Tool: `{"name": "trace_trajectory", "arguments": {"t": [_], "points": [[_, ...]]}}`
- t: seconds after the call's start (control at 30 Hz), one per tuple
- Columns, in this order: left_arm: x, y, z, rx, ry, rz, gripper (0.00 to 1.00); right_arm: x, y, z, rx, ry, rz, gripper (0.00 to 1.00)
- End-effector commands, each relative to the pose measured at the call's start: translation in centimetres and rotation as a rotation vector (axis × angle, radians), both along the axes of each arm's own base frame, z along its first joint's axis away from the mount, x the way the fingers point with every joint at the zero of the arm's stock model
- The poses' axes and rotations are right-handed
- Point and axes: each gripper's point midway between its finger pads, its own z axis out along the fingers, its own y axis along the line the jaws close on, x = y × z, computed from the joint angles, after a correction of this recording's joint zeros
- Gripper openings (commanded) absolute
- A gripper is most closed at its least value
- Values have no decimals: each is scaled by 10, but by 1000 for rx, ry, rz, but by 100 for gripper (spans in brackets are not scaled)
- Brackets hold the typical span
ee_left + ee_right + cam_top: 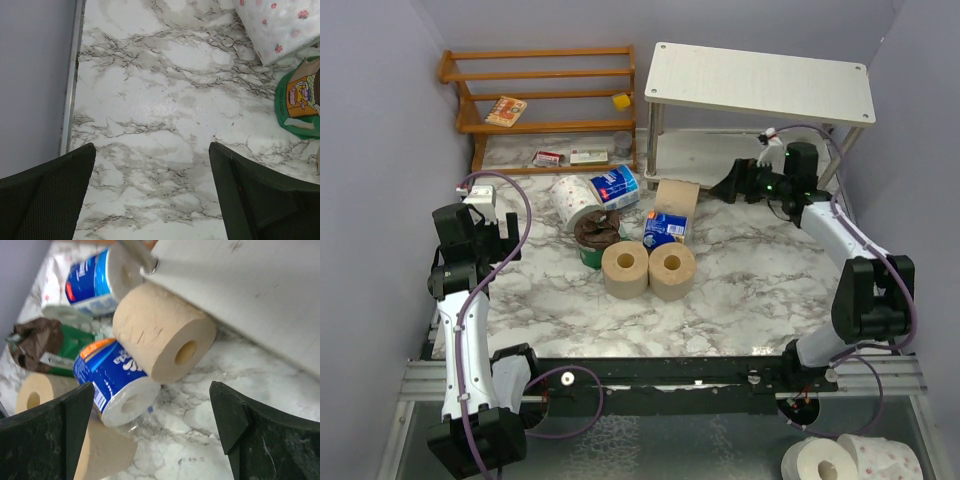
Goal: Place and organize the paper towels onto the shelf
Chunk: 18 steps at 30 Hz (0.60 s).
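Observation:
The white shelf (760, 80) stands at the back right. One tan roll (677, 200) lies on its side against the shelf's front-left leg, and two tan rolls (625, 268) (672, 270) stand upright mid-table. A blue-wrapped roll (665, 230) lies between them, and another (615, 188) lies beside a white pink-dotted roll (572, 200). My right gripper (732, 183) is open and empty in front of the lower tier, facing the lying tan roll (160, 340) and the blue roll (115, 380); its jaws (152, 390) stand wide apart. My left gripper (508, 238) is open over bare marble (151, 150), left of the dotted roll (280, 25).
A green and brown snack bag (597, 235) lies among the rolls. An orange-brown wooden rack (545, 100) with small items stands at the back left. Two more white rolls (820, 462) (880, 458) lie off the table at the front right. Purple walls close both sides.

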Motion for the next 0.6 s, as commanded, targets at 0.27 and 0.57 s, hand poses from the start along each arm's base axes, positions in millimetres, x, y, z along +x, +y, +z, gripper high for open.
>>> {"name": "trace_trajectory", "arguments": {"t": [0.27,0.57], "points": [[1,4,1,6,-19,20,99,-62,72,-76,-143,285,295,99],[0,3,4,8,-30,19,99,-75,77,-94,-126,385,318,96]]}}
